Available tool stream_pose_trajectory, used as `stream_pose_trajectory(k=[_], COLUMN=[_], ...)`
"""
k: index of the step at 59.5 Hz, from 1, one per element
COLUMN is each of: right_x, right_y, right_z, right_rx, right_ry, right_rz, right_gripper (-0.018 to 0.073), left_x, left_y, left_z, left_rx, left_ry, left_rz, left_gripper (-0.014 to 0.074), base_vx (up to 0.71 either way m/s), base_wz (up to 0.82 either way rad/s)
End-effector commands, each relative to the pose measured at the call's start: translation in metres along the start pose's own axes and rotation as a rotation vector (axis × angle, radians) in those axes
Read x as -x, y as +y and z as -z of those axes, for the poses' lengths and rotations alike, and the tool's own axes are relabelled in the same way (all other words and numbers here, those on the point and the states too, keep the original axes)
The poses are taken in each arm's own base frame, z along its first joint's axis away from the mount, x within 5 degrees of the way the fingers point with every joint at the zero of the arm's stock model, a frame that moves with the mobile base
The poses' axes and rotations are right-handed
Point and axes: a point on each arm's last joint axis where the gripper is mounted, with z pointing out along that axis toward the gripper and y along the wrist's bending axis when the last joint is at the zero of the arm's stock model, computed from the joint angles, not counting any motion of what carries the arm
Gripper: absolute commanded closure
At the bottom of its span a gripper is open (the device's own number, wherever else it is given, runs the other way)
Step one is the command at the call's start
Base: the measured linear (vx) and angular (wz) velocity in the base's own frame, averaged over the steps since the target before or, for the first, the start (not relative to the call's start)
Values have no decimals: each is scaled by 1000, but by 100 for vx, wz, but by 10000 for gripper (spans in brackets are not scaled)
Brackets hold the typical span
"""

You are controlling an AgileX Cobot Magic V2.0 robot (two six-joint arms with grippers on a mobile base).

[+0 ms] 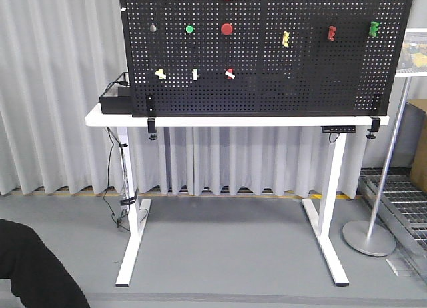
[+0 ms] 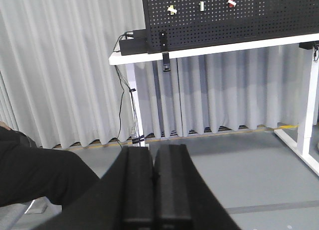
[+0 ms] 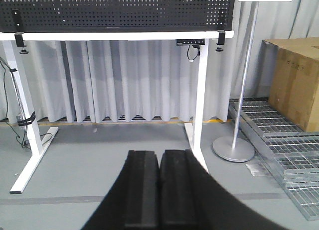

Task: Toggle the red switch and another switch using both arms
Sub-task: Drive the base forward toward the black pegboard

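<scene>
Left black gripper (image 2: pixel 153 187), right black gripper (image 3: pixel 159 187): jaws together, empty, far off. Best meet small red white-tipped toggle switch (image 1: pixel 229 74), near lower edge of black pegboard (image 1: pixel 300 88), squarely.

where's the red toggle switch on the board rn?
Front view: the red switch sits in the lower row of the pegboard, left of centre, just right of the white switch and below a round red button.

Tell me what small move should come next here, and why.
Probably lift the left gripper and right gripper up and forward toward the pegboard. Both sit low with jaws shut, well short of the board, and the red switch is mounted high above them, so neither can reach a switch yet.
</scene>
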Motion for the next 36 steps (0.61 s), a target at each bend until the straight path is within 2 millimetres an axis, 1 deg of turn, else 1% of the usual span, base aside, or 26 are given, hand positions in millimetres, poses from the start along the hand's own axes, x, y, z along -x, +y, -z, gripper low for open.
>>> stream_pose_trajectory(k=[1,36], right_x=[6,6], right_y=[0,0], right_z=[1,1], right_rx=[0,0], right_ry=[-86,-86], right_rz=[16,16], right_gripper=[566,566], left_x=[2,2], left_y=[0,0], left_z=[0,0], left_rx=[3,3], left_ry=[-70,-70], left_rz=[21,21], left_gripper=[594,594], base_vx=[0,0], base_wz=[0,0])
